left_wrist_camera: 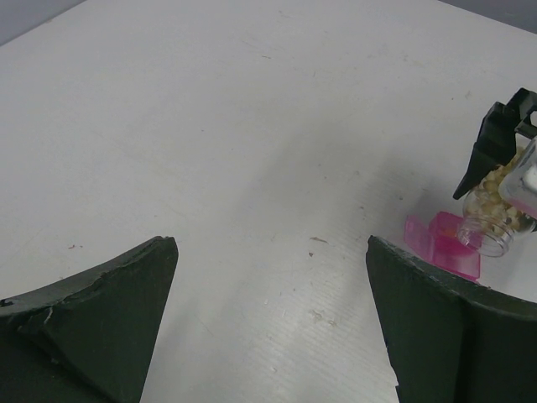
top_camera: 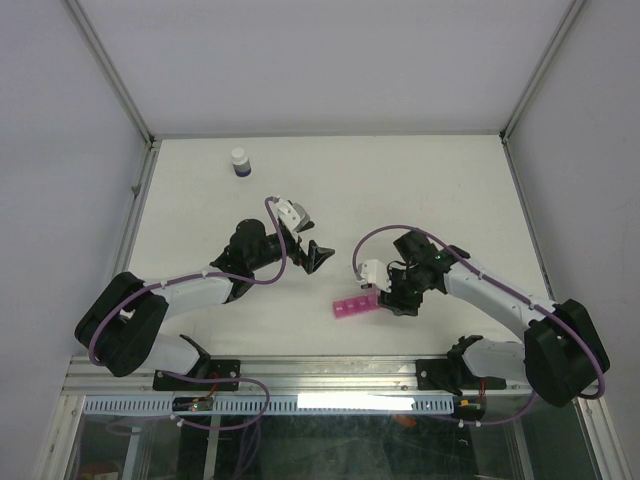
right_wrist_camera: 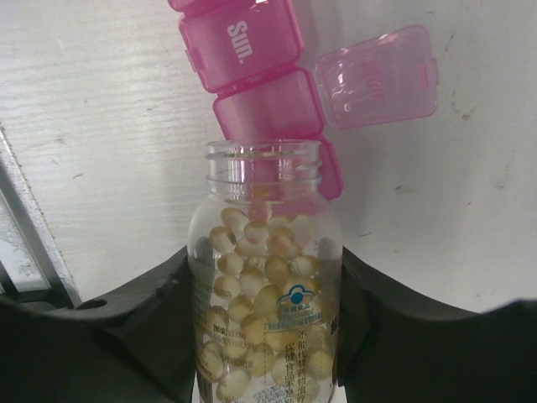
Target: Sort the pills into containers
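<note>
Top external view, upper left: one small white-capped dark bottle (top_camera: 239,161) stands alone on the table (top_camera: 420,180). Centre-left, the left gripper (top_camera: 318,257) has its jaws spread wide with nothing between them. Just right of it, at lower centre, lies one pink pill box (top_camera: 353,306), a single strip whose compartments are too small to count here. The right gripper (top_camera: 392,296) clamps one uncapped clear bottle (right_wrist_camera: 264,277) of pale pills (right_wrist_camera: 268,294), too many to count, its mouth over the strip. Right wrist view shows one lid (right_wrist_camera: 377,75) swung open. The strip's top is cut off there, and another compartment is partly hidden behind the bottle's neck.
</note>
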Available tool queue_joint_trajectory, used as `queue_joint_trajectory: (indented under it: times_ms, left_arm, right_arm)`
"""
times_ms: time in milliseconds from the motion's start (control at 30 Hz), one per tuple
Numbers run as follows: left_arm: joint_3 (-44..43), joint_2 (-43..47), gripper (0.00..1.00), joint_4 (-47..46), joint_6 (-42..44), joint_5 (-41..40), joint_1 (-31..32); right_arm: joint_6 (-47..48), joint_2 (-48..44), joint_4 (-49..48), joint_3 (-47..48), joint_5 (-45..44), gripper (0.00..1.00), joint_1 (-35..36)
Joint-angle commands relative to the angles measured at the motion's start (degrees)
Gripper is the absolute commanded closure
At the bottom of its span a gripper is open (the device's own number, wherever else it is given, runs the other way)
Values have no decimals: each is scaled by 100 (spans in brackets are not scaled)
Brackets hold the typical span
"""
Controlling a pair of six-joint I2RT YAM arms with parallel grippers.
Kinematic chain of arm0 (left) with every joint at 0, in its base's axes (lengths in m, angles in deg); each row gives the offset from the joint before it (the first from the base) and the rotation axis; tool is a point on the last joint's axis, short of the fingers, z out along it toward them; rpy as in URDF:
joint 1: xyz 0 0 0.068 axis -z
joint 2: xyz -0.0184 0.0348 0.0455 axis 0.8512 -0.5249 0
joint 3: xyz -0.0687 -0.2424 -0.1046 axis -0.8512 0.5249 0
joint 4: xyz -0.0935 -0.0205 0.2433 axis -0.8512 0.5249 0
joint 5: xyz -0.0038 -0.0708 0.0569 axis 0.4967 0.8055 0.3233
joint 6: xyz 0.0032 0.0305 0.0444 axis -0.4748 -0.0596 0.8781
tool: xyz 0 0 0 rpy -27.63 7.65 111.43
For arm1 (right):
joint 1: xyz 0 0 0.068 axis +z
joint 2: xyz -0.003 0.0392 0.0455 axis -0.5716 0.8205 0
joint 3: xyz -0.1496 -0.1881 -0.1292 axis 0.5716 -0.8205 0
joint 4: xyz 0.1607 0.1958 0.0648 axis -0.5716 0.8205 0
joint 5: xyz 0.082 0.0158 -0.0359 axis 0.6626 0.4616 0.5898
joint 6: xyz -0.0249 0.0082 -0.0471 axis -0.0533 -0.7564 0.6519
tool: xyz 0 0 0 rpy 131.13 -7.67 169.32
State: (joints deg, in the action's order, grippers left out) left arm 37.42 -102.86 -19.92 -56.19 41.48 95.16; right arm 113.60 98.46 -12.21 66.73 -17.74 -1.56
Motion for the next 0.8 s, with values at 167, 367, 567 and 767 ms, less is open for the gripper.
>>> queue_joint_trajectory:
  times_ms: [167,367,567,767]
  left_arm:
    - [-211,34,1,-171,150,115,62]
    - [-216,34,1,-177,150,115,62]
    - [-204,33,1,-175,148,115,61]
    - [-205,35,1,-177,148,113,67]
  right_arm:
    - [46,-190,-100,140,228,100,67]
    - [-59,-212,-289,26,-89,100,62]
    - [-149,-77,-269,128,-164,100,34]
    - [-86,-64,4,235,377,100,38]
